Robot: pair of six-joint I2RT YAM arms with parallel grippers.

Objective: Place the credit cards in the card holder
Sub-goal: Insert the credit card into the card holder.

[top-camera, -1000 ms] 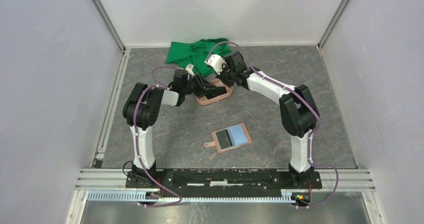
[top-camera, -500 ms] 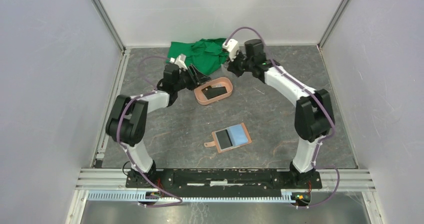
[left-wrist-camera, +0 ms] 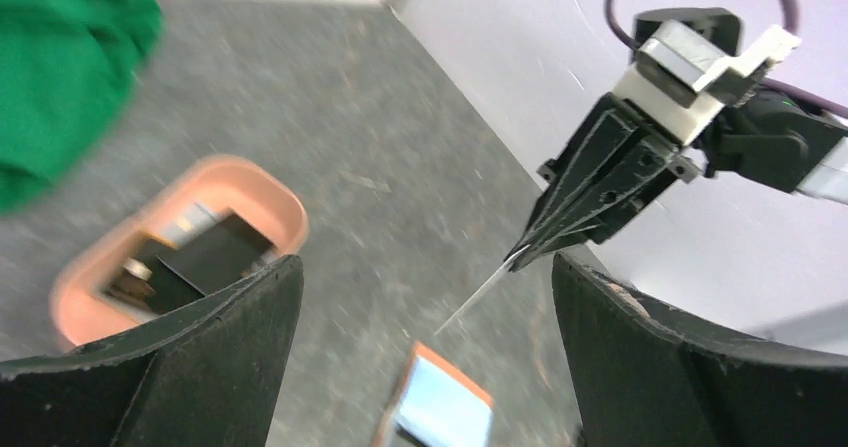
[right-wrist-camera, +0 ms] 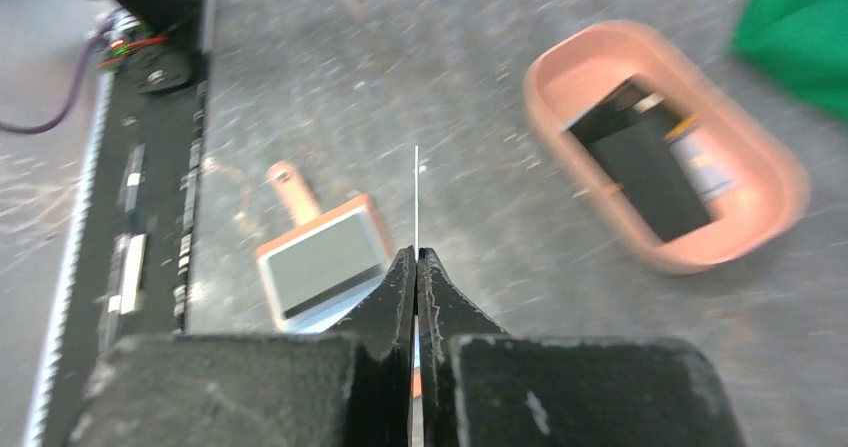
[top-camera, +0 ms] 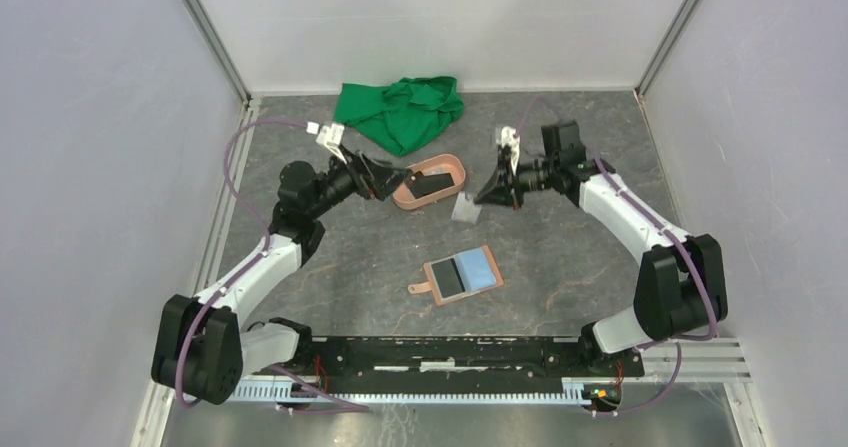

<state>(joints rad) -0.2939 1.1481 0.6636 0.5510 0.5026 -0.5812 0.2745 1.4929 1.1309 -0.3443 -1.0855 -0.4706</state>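
The right gripper (top-camera: 479, 199) has its fingers pressed flat together on one edge of a card (top-camera: 463, 208). The card sticks out past the fingertips toward the left arm and, in both wrist views, shows only as a thin pale line (edge-on). Its free edge is clear of the table (top-camera: 560, 257).

The left gripper (top-camera: 392, 179) is spread wide and holds nothing. In its own camera the two fingers stand at either side of the view, with the right gripper's pinched tips facing it across the gap.

Between the two grippers sits the tray (right-wrist-camera: 690, 252), just beside the left fingertips and a little apart from the held card. A black card (top-camera: 432, 182) lies inside it, with something smaller and too blurred to name beside it.

The holder (top-camera: 424, 287) lies open on the table below the right gripper's tips, on the side toward the arm bases, apart from both grippers. A dark card (top-camera: 449, 279) and a blue card (top-camera: 478, 269) lie side by side on it.

Beyond the left gripper, against the far wall, lies a crumpled green cloth (top-camera: 400, 112).
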